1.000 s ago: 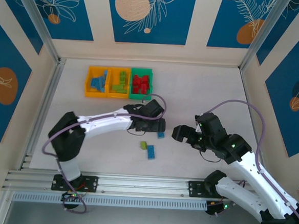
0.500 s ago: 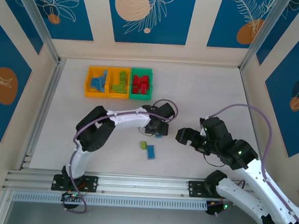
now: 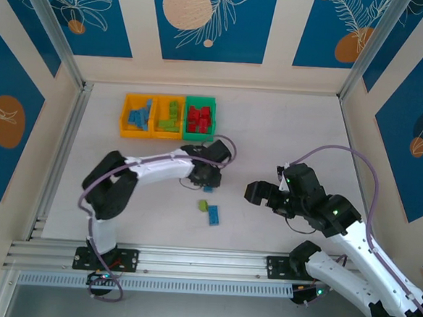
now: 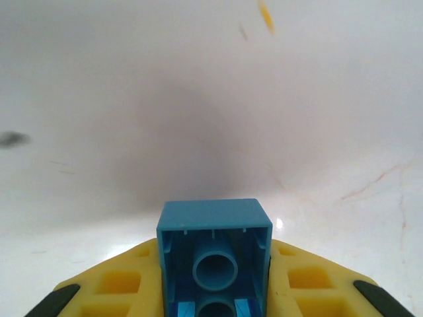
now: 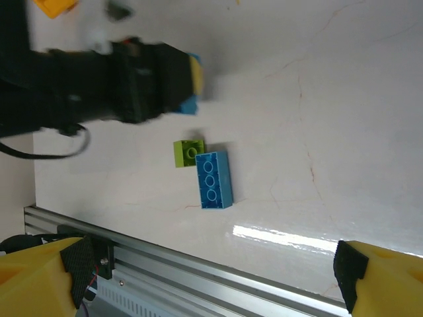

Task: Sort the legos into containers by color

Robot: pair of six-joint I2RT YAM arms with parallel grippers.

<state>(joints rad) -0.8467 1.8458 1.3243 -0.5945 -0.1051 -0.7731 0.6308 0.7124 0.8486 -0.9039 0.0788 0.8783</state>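
I count three bins: two yellow bins (image 3: 124,115) and one green bin (image 3: 201,99). Two loose bricks lie on the worktop (image 3: 286,135): one green brick (image 3: 203,205), one blue brick (image 3: 213,215). My left pincer (image 4: 215,297) has one small blue brick (image 4: 215,228).

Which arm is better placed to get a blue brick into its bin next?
Left. The left gripper is shut on a blue brick, closer to the yellow bin holding blue bricks; the right gripper hangs open, empty, farther away.

Blue brick (image 4: 215,254), yellow fingers (image 4: 119,285)
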